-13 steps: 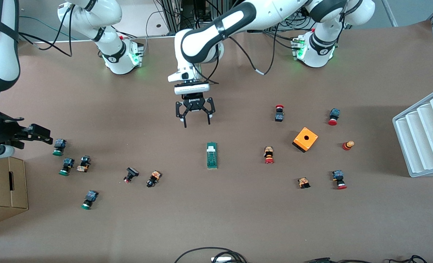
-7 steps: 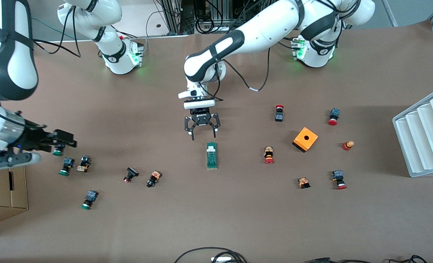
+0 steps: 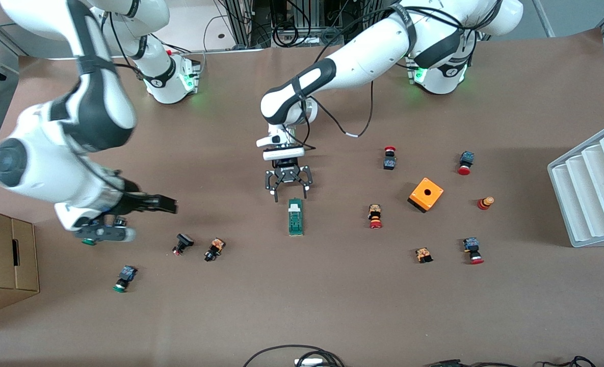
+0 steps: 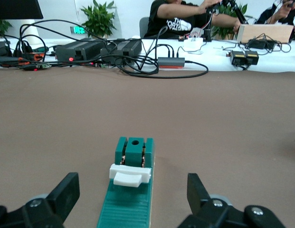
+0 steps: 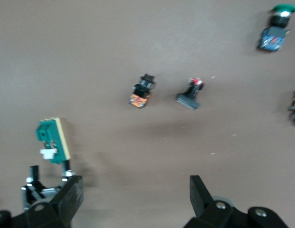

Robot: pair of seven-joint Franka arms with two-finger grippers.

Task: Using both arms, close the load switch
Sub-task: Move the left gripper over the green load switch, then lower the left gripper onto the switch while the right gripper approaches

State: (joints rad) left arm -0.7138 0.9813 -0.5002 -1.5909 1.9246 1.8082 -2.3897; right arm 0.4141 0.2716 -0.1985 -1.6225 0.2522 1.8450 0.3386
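The load switch [image 3: 295, 219] is a narrow green block lying flat in the middle of the table, its white tab [image 3: 294, 207] at the end toward the robots' bases. My left gripper [image 3: 290, 197] hangs open just above that tab end, one finger off each side of the switch [image 4: 130, 199] and touching nothing. My right gripper [image 3: 172, 205] is open and empty, in the air over the small buttons toward the right arm's end of the table. In the right wrist view the switch [image 5: 52, 140] lies off to one side of the open right gripper [image 5: 135, 190].
Small buttons lie scattered: a black one [image 3: 182, 242], an orange-bodied one [image 3: 214, 248] and a green-capped one [image 3: 124, 278] near the right gripper. An orange box [image 3: 425, 194] and red-capped buttons lie toward the left arm's end. A white rack [image 3: 592, 183] and a cardboard box [image 3: 6, 260] stand at the table's ends.
The left gripper has come down and moved up to the switch's tab end. The right arm has swung in from the table's end toward the middle. Both grippers stayed open.
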